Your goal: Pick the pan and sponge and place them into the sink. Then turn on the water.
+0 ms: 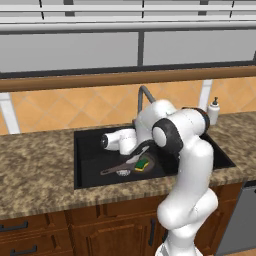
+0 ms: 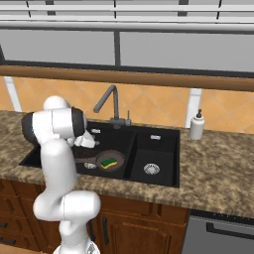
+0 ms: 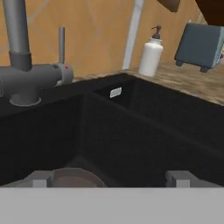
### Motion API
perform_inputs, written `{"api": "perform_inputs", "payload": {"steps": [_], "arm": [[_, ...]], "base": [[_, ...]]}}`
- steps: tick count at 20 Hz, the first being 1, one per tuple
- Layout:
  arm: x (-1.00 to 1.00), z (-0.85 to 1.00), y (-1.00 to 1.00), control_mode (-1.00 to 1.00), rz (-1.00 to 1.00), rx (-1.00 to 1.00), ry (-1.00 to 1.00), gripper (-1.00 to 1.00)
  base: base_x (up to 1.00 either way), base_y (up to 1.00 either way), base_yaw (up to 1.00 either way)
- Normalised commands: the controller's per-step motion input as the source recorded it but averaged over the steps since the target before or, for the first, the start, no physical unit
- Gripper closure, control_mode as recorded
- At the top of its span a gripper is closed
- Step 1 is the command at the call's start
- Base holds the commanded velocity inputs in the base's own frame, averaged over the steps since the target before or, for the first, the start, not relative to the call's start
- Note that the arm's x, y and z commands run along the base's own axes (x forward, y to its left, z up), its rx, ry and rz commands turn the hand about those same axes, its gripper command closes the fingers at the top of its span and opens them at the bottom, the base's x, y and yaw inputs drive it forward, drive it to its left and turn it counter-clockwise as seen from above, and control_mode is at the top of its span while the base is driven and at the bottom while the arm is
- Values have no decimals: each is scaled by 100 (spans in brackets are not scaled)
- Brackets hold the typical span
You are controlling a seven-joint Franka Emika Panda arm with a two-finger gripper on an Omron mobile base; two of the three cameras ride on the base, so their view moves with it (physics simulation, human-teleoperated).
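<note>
Hand view: the open gripper [image 3: 111, 178] hovers over the pan [image 3: 72, 178], faucet [image 3: 26, 74] beyond.

White soap bottle [image 2: 197, 125] stood upright on the granite counter [image 2: 223, 163], right of the basins, against the orange tile wall [image 2: 158, 106]. A grey-blue toaster [image 3: 200, 46] sat further along the counter. Wood cabinets [image 1: 75, 232] ran below.
</note>
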Motion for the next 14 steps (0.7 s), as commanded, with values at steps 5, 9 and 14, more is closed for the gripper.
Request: {"api": "perform_inputs", "payload": {"steps": [5, 9, 14], "arm": [[-100, 82, 13, -100, 7, 11, -32, -100], [-100, 74, 2, -100, 14, 24, -5, -100], [-89, 77, -3, -100, 16, 42, 1, -100]], "base": [[0, 0, 0], [0, 0, 0], [0, 0, 0]]}}
